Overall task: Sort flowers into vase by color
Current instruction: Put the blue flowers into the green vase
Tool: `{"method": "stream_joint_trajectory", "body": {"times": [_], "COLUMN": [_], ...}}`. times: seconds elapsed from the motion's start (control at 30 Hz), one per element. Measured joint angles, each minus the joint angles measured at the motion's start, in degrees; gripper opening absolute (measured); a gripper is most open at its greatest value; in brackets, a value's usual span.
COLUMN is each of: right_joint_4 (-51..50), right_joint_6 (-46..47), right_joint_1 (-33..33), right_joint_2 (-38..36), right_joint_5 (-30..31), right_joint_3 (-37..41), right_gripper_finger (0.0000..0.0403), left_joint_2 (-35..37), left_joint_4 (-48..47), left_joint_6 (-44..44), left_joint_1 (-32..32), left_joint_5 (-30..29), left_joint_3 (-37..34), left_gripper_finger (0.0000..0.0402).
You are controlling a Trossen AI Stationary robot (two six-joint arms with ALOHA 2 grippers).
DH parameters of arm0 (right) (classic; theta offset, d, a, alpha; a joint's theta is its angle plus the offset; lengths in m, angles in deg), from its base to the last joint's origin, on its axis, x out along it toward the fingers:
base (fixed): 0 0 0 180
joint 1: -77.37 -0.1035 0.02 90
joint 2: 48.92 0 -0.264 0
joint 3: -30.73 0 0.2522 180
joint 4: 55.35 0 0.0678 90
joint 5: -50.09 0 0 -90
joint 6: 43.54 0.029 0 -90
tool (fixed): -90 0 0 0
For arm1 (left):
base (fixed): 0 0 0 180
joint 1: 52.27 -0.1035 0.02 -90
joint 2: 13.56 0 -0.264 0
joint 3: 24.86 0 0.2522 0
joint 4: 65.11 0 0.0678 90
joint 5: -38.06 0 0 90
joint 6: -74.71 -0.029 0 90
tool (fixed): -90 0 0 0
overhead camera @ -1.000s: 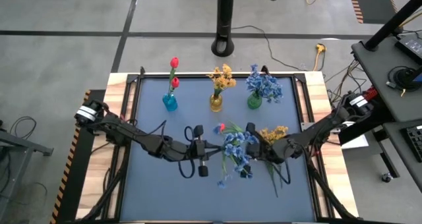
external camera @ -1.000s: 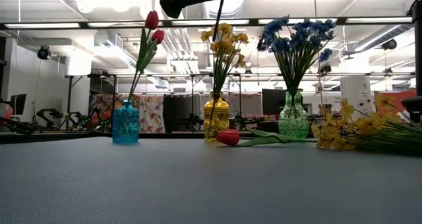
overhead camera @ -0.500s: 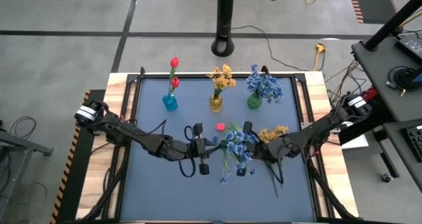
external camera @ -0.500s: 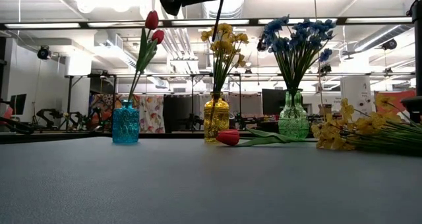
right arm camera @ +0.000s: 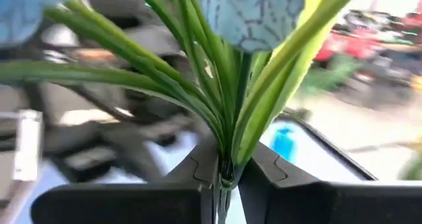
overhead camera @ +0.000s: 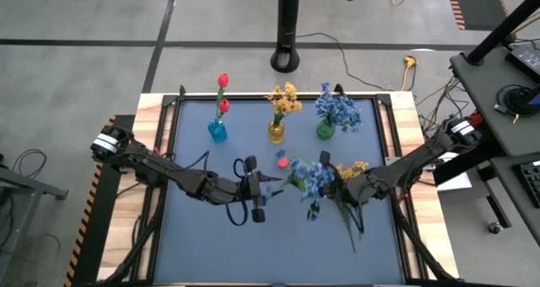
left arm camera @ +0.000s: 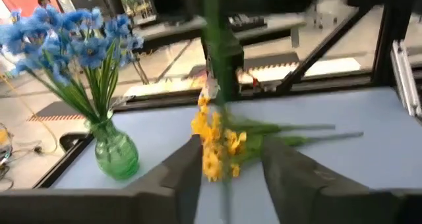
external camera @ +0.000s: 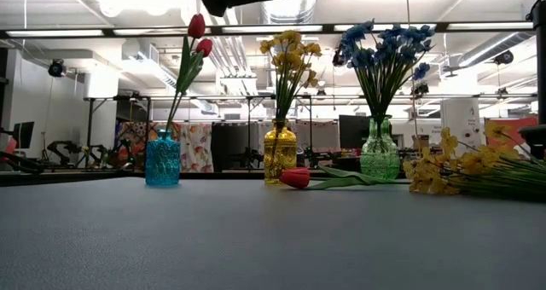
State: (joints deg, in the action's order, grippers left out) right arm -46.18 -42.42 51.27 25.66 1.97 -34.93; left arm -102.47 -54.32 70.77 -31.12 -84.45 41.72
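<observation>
Between my two grippers a blue flower sprig (overhead camera: 311,177) is up off the table; my right gripper (overhead camera: 336,188) is shut on its green stem. My left gripper (overhead camera: 268,184) stands open, its fingers (left arm camera: 179,178) on either side of the blurred stem (left arm camera: 223,184) without touching it. A red tulip (external camera: 296,178) and a bunch of yellow flowers (external camera: 465,174) lie on the mat. At the back stand a blue vase (overhead camera: 218,132) with red tulips, a yellow vase (overhead camera: 276,132) with yellow flowers and a green vase (overhead camera: 326,130) with blue flowers. My right gripper pinches the blue sprig's stem (right arm camera: 225,176) between its two fingers, just below where the long leaves fan out. The fingers come roughly level from the table's right. The sprig is lifted clear of the mat, with its leaves and blossoms spreading beyond the fingertips.
The three vases (external camera: 281,153) stand in a row near the far edge. The lying yellow flowers (overhead camera: 350,170) are right beside my right gripper, the red tulip (overhead camera: 282,161) just beyond the sprig. A black frame (overhead camera: 175,110) rims the mat, whose near half (overhead camera: 278,253) is bare.
The blue sprig, earlier spread toward the near edge, has gathered up and shifted toward the far right, nearer my right gripper. In the low view the stem that hung below the dark gripper at the top no longer shows. My left gripper has opened.
</observation>
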Motion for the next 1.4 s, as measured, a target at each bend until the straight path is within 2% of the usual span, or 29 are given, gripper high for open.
{"method": "stream_joint_trajectory", "body": {"times": [0.17, 0.3, 0.57, 0.83, 0.97, 1.13, 1.4], "right_joint_4": [-14.53, -18.13, -18.12, -18.28, -19.12, -22.26, -22.51], "right_joint_6": [4.8, 4.8, 4.9, 4.41, 4.24, 4.25, 3.34], "right_joint_1": [0.32, 1.79, 9.77, 16.05, 17.49, 17.66, 18.59], "right_joint_2": [-6.01, -10.49, -17.02, -17.35, -17.3, -17.32, -17.14], "right_joint_5": [11.1, 16.66, 19.35, 20.11, 20.75, 24.58, 24.79], "right_joint_3": [0.02, 1.74, 6.48, 7.72, 7.72, 7.72, 7.72], "right_gripper_finger": [0.0032, 0.0033, 0.0033, 0.0033, 0.0033, 0.0033, 0.0033], "left_joint_2": [3.78, 7.99, 16.22, 19.2, 19.26, 19.26, 19.26], "left_joint_4": [-6.78, -12.19, -24.29, -33.17, -35.17, -36.16, -36.43], "left_joint_6": [0.07, -0.02, 0.98, 4.34, 4.51, 4.53, 4.51], "left_joint_1": [0.02, 0.01, 0.07, 0.07, 0.07, 0.07, 0.07], "left_joint_5": [-0.02, -0.04, -6.22, -9.1, -10.56, -10.54, -10.56], "left_joint_3": [0.0, 0.0, 0.0, 0.0, 0.0, 0.0, 0.0], "left_gripper_finger": [0.0192, 0.0208, 0.021, 0.021, 0.021, 0.021, 0.021]}}
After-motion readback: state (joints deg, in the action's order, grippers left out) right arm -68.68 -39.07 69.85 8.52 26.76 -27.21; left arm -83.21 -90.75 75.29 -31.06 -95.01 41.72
